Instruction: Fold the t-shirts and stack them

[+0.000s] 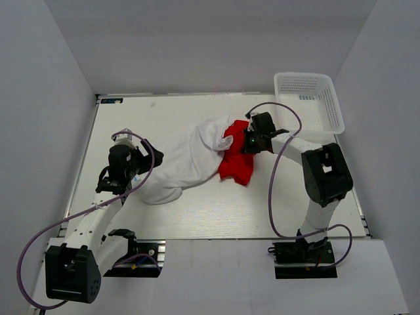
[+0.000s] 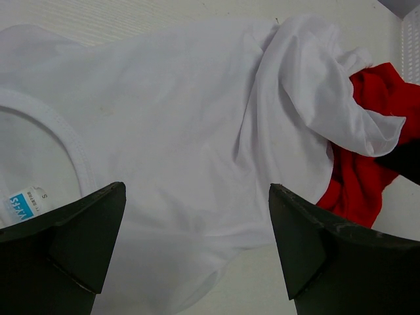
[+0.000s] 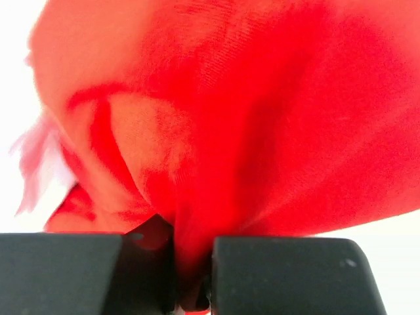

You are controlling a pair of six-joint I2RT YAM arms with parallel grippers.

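White t-shirt [image 1: 187,161]: crumpled, unfolded, lying mid-table in a long heap running from about 8 o'clock to 2 o'clock in the top view. Ribbed neckband [image 2: 65,141] shows in the left wrist view, with a blue size label [image 2: 23,207] inside it.

Red t-shirt [image 1: 235,161]: bunched against the white one's 3 o'clock side, touching it. A white flap lies over its upper edge, and its lower part spreads on the table toward 5 o'clock. Neither shirt is folded; they are not stacked.

Right gripper [image 1: 252,141]: at the red shirt's 2 o'clock edge. In the right wrist view its fingers [image 3: 289,269] are pressed nearly together, with a fold of red cloth pinched in the narrow slot between them. Red fabric fills most of that view.

Left gripper [image 1: 141,154]: at the white shirt's 9 o'clock end, near the collar. Fingers are spread wide with white cloth between and below them. The tips do not touch the cloth.

Table [image 1: 197,216]: white top, grey walls around it.

Basket [image 1: 308,98]: white plastic lattice, at the table's 1 o'clock corner, apart from both shirts, just beyond the right arm [image 1: 325,174].
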